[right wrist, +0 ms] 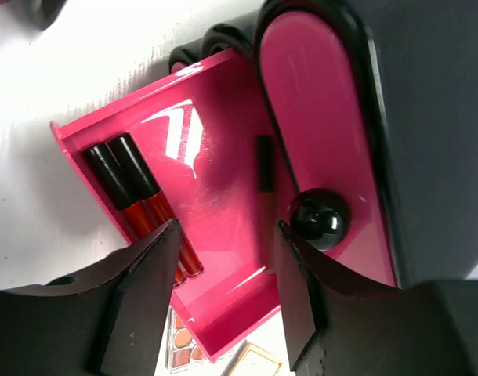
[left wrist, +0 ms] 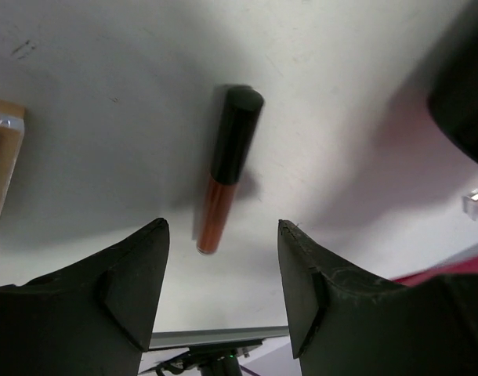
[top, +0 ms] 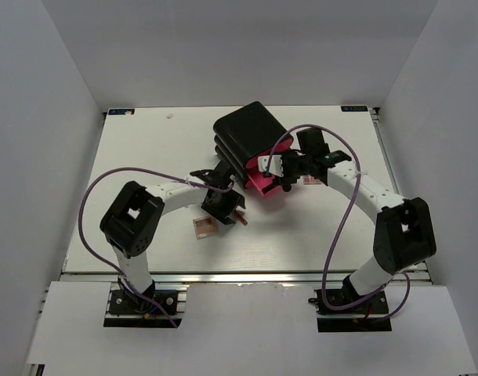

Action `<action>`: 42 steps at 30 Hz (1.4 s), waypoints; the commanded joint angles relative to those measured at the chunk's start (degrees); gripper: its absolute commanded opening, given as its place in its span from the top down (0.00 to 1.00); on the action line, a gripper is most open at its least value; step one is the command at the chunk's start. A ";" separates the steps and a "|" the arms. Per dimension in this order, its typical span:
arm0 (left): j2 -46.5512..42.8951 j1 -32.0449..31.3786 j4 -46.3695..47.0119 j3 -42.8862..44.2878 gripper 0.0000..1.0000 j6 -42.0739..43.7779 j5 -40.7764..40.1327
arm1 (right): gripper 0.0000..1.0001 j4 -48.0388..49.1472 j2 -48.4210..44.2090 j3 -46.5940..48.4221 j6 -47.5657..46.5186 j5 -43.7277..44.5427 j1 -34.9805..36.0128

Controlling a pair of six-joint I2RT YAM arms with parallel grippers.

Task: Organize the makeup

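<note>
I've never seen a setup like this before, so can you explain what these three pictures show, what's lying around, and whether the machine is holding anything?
These are two robot arms bolted at the near edge of a white table. One picture looks down from above; the other two come from cameras on each wrist.

The left gripper, jaws open and empty, hovers over a black-capped stick of reddish lip colour lying on the table. A small square pinkish palette lies nearby.

The right gripper, also open and empty, is over the pulled-out pink drawer of a black drawer box. Two similar black-and-red sticks already lie in that drawer.
</note>
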 commanded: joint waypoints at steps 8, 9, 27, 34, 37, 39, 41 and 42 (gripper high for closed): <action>6.35 -1.86 -8.96 8.69 0.44 1.38 -2.12 | 0.44 6.95 -11.01 -2.75 12.65 -3.95 -1.11; 8.27 -1.95 -12.19 10.96 0.48 1.99 -2.39 | 0.44 7.56 -13.20 -3.71 14.58 -4.65 -1.46; 7.69 -3.09 -19.52 16.78 0.99 6.65 -6.60 | 0.43 8.71 -27.46 -9.69 23.73 -9.05 -5.76; -6.89 -5.72 -13.82 15.21 1.00 10.96 -15.20 | 0.45 10.81 -29.92 -12.06 29.09 -10.02 -9.37; -17.26 -8.18 -5.30 9.87 1.00 17.80 -23.55 | 0.51 12.66 -31.24 -13.73 30.85 -10.19 -11.04; -24.53 -9.15 2.43 6.69 1.00 25.97 -28.39 | 0.56 13.54 -31.85 -14.61 31.47 -10.63 -12.35; -28.86 -9.59 13.45 1.33 1.00 35.62 -26.49 | 0.60 13.89 -32.03 -14.88 32.43 -10.89 -13.32; -30.63 -9.68 16.66 -0.16 1.00 38.88 -25.08 | 0.64 14.07 -32.03 -15.05 32.96 -11.07 -13.67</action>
